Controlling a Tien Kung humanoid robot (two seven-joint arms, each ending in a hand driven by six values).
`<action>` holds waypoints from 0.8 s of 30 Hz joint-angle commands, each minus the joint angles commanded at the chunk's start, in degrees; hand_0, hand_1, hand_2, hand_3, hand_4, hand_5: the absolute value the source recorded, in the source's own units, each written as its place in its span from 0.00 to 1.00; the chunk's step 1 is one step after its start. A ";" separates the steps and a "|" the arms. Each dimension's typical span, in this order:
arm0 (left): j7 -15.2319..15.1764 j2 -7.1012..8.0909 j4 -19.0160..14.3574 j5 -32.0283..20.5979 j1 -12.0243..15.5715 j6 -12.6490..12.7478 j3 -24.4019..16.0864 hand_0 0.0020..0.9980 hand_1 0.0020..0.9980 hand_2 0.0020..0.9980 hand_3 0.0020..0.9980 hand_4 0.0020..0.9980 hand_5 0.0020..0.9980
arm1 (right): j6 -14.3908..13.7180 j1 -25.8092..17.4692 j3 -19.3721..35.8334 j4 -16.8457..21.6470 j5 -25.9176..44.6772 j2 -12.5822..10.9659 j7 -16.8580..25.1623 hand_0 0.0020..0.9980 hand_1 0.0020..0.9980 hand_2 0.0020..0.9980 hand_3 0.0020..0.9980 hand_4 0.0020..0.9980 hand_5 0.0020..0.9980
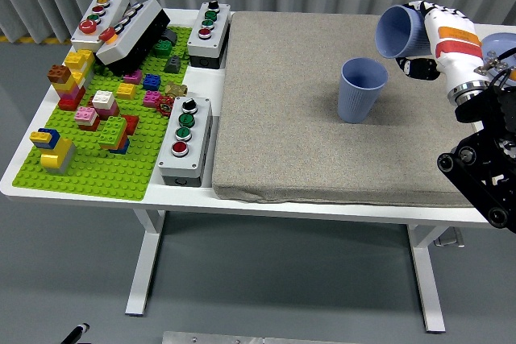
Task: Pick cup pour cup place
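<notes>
— Where we look along the left side of the table, what do we find?

— We see a green baseplate [97, 147] crowded with coloured bricks [95, 110], and four button boxes: one [185, 140] at the baseplate's right edge toward the near side, one [209, 34] near the far edge, and two [119, 26] in the far left corner, one tilted against the other. All of it sits well apart from the cups, so we see nothing between them.

— And the surface?

— We have a white table [81, 187] with a grey felt mat [290, 110] covering its right part. Grey floor lies below and a pale corrugated wall runs behind the far edge.

— The cups?

— We see one blue cup [361, 89] standing upright on the mat toward the far right, mouth up. Our right hand [435, 34] has its fingers wrapped around a second blue cup [401, 31], held in the air above and to the right of the standing one, tipped on its side with its mouth facing left. They do not touch.
</notes>
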 joint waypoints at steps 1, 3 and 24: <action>0.00 0.00 0.00 0.01 0.01 -0.01 0.00 0.84 0.82 0.88 0.81 0.64 1.00 | 0.06 -0.04 0.24 0.02 2.61 0.04 0.89 0.84 0.67 0.51 0.58 0.64 0.00; -0.01 -0.03 0.00 0.00 0.06 0.01 0.01 0.84 0.82 0.88 0.81 0.64 1.00 | 2.11 -0.31 2.56 -0.27 7.45 0.35 4.59 0.84 0.67 0.52 0.58 0.64 0.00; 0.02 -0.23 0.00 -0.12 0.33 -0.04 0.38 0.84 0.82 0.88 0.81 0.64 1.00 | 17.77 -4.08 17.42 -4.50 57.82 1.22 9.77 0.83 0.67 0.52 0.58 0.64 0.00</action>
